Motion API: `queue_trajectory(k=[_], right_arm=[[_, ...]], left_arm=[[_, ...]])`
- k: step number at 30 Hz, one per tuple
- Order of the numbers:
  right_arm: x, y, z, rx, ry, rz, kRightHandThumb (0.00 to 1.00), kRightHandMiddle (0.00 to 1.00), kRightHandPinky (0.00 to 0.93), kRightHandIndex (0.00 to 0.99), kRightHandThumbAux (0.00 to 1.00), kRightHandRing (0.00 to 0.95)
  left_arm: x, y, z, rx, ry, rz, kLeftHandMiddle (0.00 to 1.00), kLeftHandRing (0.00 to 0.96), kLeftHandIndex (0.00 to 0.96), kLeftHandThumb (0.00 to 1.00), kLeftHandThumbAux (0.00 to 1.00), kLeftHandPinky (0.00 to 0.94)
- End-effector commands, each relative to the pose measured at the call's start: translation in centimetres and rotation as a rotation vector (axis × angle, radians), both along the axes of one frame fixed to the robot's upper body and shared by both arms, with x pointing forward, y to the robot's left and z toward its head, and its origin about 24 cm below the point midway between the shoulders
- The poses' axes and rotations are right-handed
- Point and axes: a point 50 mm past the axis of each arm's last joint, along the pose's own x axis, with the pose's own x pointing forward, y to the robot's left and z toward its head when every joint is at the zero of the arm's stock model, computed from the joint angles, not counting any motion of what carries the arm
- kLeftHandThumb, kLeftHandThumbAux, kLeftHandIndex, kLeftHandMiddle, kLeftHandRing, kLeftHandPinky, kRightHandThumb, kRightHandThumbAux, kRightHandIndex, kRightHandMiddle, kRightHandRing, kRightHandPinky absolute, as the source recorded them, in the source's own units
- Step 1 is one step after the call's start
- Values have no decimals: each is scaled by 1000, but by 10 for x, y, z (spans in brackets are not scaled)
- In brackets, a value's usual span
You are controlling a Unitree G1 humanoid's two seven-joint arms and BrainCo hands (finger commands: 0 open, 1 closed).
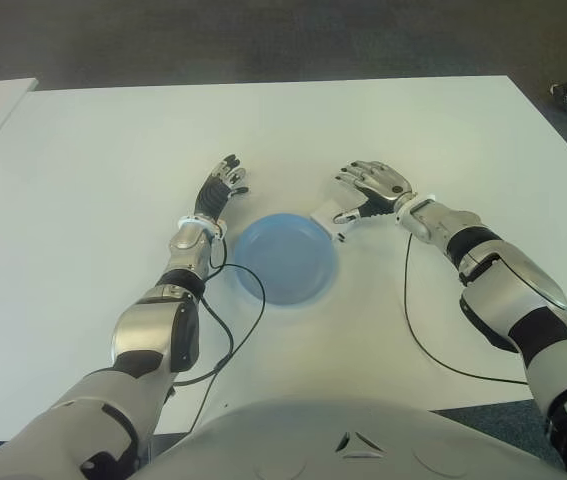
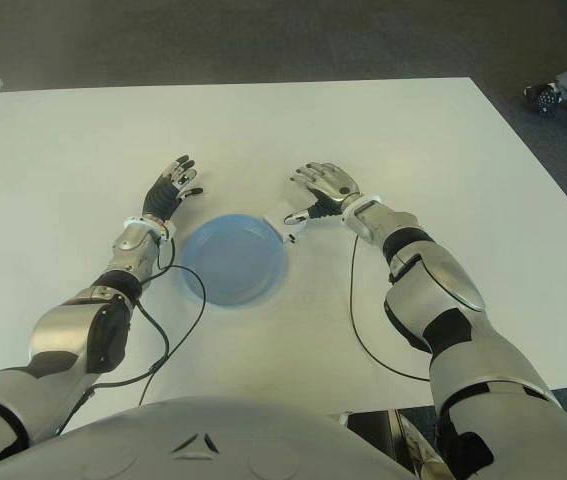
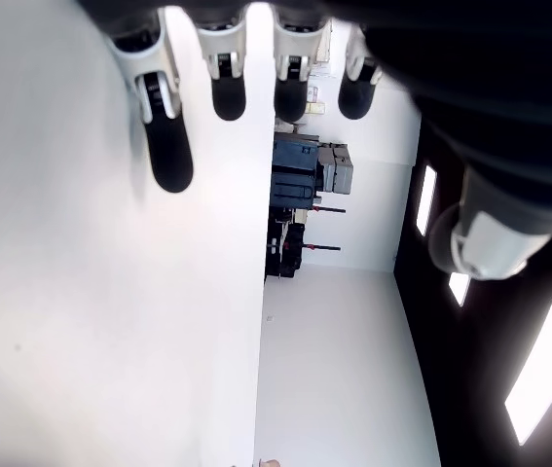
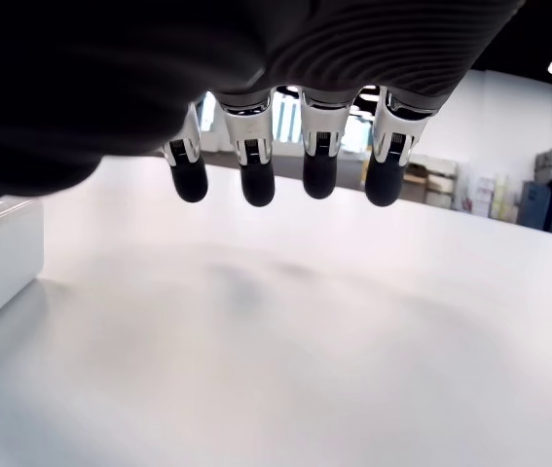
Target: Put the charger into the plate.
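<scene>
Two robot hands show over a white desk (image 1: 413, 130), and neither holds anything yet. The right robot hand (image 1: 371, 190) is the one at work: its four fingers (image 4: 256, 180) are stretched out straight and spread above the bare desk, gripping nothing. The charger (image 1: 328, 216), a small white block, lies on the desk just beside this hand on its thumb side, near the thumb tip; whether the thumb touches it cannot be told. Just beyond the charger, farther to that same side, is the blue plate (image 1: 285, 258), with nothing in it.

The step in hand looks to be the grasp. To do it well, the hand should probably shift toward the charger so the block sits between thumb and fingers, then close squarely on its flat sides, since a glancing touch could push it along the smooth desk.

The left robot hand (image 1: 221, 188) is idle on the plate's far side, fingers extended and empty.
</scene>
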Motion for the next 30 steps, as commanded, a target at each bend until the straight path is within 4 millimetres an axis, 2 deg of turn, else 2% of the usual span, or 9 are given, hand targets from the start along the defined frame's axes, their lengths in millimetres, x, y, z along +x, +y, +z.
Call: queue_trajectory(k=[1,30], right_arm=[[-15,-19,-17,-33,69,-24,335,0,0,0,101,0],[-35,-33,-27,75,73,-15,329,0,0,0,104,0]], left_arm=[[-16,1,-23,-14,125,0,0,0,0,46,519,50],[-16,2,-23,-18,126,-1,0,0,0,41,504,52]])
